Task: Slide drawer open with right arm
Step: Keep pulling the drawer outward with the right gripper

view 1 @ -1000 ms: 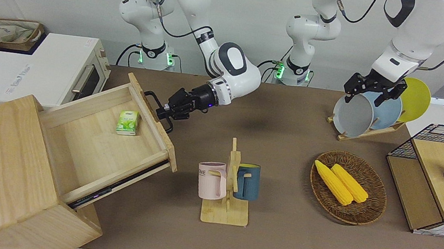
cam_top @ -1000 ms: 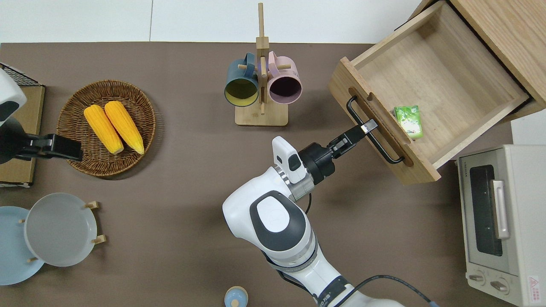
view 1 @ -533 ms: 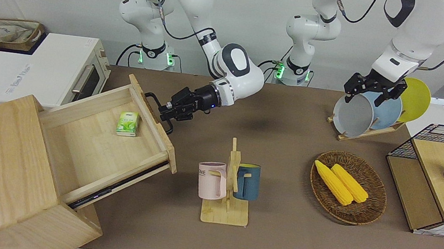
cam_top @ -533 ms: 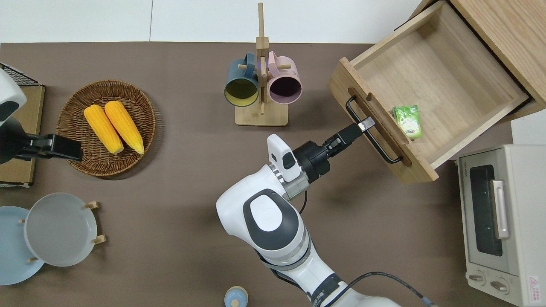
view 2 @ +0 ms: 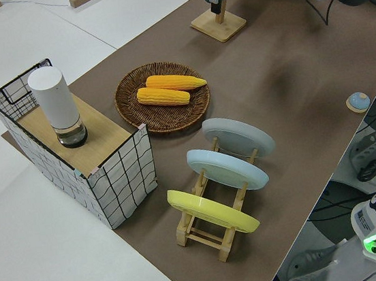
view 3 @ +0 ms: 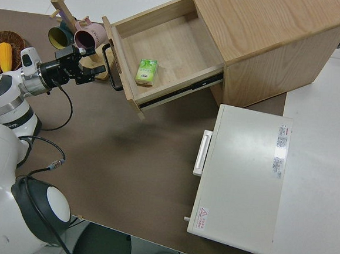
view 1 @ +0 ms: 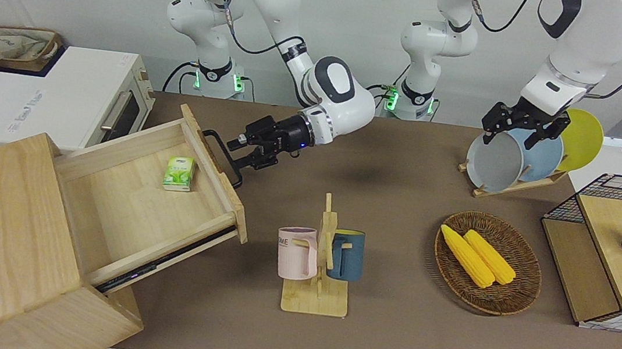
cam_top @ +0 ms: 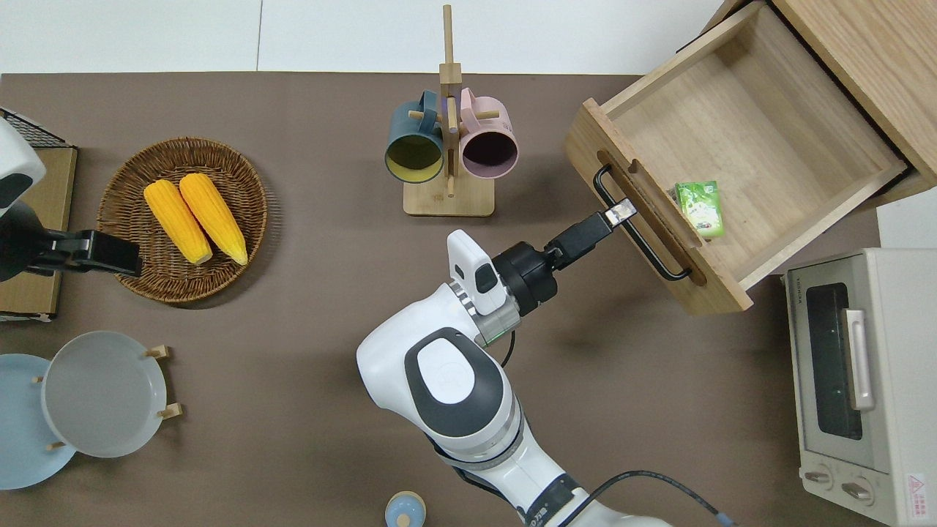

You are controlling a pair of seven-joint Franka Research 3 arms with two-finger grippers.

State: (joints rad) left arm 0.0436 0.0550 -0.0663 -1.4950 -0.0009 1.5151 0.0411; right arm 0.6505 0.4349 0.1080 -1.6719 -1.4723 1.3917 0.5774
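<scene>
The cabinet (view 1: 5, 233) stands at the right arm's end of the worktop (view 1: 405, 168); its drawer (view 1: 149, 203) is pulled far out, a green packet (view 1: 179, 172) inside. The right tool (cam_top: 618, 213) – fingers spread – sits just beside the black handle (view 1: 223, 157), not gripping it. Left arm is parked.

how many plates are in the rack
3. All stand on edge in the wooden rack at the left arm's end of the table: a grey plate, a light blue plate in the middle, and a yellow plate. None seems hidden.
</scene>
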